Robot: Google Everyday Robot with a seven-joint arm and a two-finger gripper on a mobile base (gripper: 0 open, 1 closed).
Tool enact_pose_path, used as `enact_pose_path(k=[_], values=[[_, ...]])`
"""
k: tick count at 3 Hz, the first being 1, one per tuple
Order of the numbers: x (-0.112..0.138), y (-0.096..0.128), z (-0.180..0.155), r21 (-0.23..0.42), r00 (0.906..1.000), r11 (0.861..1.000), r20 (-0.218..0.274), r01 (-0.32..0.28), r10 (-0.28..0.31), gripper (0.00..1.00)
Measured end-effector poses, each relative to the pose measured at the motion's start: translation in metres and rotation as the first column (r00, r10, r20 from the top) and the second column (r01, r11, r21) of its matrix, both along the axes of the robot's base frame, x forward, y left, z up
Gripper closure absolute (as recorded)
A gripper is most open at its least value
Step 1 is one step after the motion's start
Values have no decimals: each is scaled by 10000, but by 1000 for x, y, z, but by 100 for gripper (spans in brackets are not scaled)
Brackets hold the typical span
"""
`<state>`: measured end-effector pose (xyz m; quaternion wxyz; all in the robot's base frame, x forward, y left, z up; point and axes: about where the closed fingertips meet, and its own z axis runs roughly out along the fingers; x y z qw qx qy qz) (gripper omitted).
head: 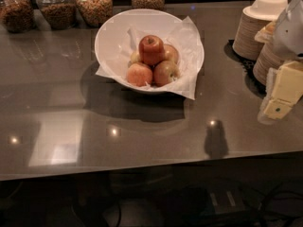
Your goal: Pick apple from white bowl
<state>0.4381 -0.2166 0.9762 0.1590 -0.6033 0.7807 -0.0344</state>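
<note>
A glossy grey-brown counter (151, 141) fills the view, seen from above its near edge. Toward the far edge, a little left of the middle, stands a wide white bowl (113, 37) lined with crumpled white paper (187, 86) that spills over its rim on the near right side. Inside the bowl, the deep red apple (151, 48) sits upright on top of a small pile, stem end up. It rests on paler yellow-orange apples: one at the near left (139, 74), one at the near right (165, 72), and one behind to the right (171, 53).

Along the far edge stand four glass jars (93, 4) filled with brown, grainy contents. At the far right corner are stacks of tan disposable bowls (253, 30).

The gripper (282, 96), pale cream in colour, hangs over the counter's right edge, just in front of the stacks and well apart from the white bowl. It is fully open.
</note>
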Motion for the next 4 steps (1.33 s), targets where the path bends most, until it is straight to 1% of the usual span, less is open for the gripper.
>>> enact_pose_path(k=[1,2,3,4], values=[[0,0,0,3,10000,10000,2,0,0,0],[26,16,0,958,9980,9953,611,100,-159,0],[71,46,2,2528,9881,9675,1490,-1,-389,0],[112,76,5,3947,9770,9182,2069,-342,-526,0]])
